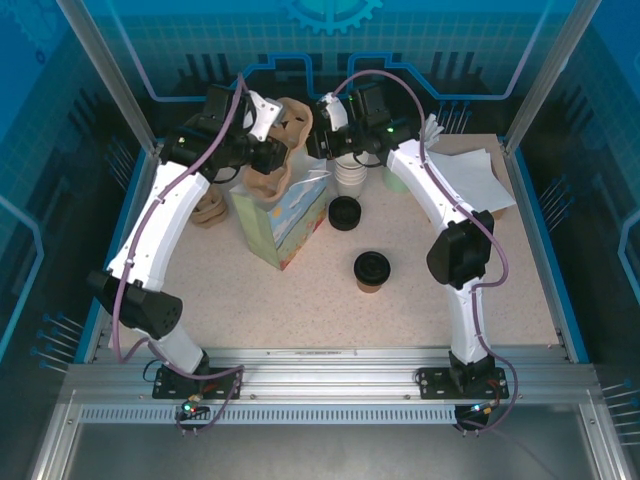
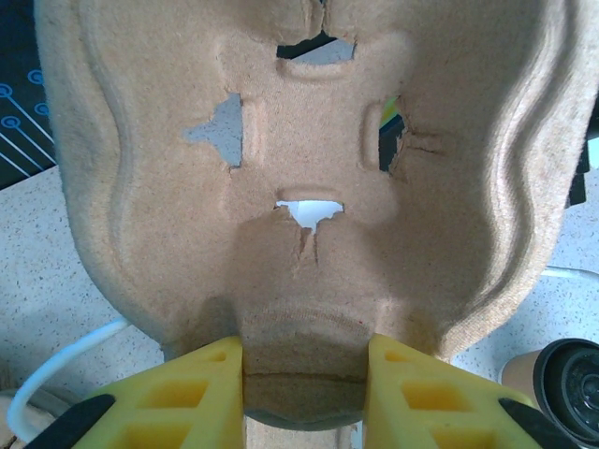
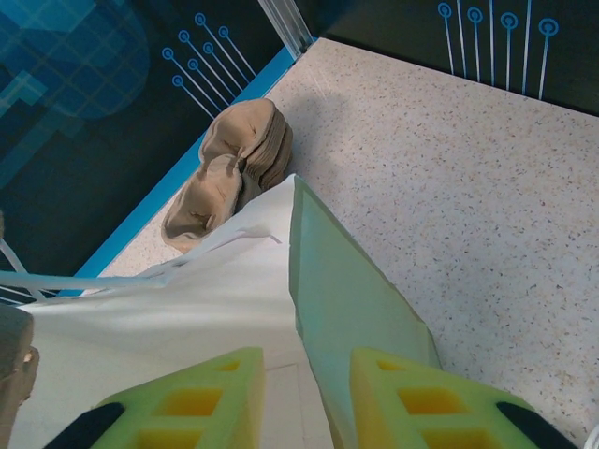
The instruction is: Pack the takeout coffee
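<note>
Clenching the narrow middle of the tan moulded-pulp cup carrier [image 2: 309, 187], your left fingers [image 2: 187, 398] may worsen its torn slots. Your right fingers [image 3: 187, 407] straddle the edge of the white-and-green paper bag [image 3: 356, 318]; whether they pinch it, I cannot tell. A slack mouth could snag the carrier, tipping the bag onto the brown-sided, black-lidded takeout coffee [image 1: 371, 270] standing near on the bench [image 1: 500, 290].

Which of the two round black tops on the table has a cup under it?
The takeout coffee, farther from the bag: brown sides show below its lid. The loose lid beside the bag looks all black.
</note>
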### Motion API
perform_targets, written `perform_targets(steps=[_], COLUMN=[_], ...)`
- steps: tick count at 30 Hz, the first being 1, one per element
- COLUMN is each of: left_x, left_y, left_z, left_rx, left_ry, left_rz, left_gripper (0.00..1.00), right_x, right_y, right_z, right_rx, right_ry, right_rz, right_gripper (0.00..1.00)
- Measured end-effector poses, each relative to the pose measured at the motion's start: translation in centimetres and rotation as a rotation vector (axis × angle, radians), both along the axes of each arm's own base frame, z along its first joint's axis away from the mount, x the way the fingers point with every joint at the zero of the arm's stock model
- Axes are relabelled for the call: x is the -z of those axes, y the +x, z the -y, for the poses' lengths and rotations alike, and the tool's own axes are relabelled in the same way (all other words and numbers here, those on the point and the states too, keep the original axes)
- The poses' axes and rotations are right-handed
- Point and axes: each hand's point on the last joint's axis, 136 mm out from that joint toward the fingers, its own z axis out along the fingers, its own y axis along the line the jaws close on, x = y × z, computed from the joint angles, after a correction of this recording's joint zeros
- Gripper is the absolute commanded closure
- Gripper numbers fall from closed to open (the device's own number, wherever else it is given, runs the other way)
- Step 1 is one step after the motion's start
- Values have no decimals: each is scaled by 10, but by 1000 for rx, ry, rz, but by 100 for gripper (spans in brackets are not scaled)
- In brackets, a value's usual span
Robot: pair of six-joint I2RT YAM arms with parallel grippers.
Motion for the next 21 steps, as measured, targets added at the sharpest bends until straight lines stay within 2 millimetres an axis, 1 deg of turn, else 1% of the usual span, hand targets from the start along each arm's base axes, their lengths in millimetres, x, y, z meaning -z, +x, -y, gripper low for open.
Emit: perform_targets(steps=[12, 17, 21], left_x=[10, 11, 11], left_y=[2, 1, 1], left_z=[1, 3, 4], left_rx=[11, 20, 25], left_ry=[17, 10, 5], left_rz=[-15, -21, -22], left_gripper=[69, 69, 69], right_x=[4, 3, 7], right_y=[1, 3, 3], right_z=[0, 1, 1], right_rx=[3, 9, 9], right_ry=[-6, -10, -15], right_rz=[-7, -5, -15], right_gripper=[75, 75, 73])
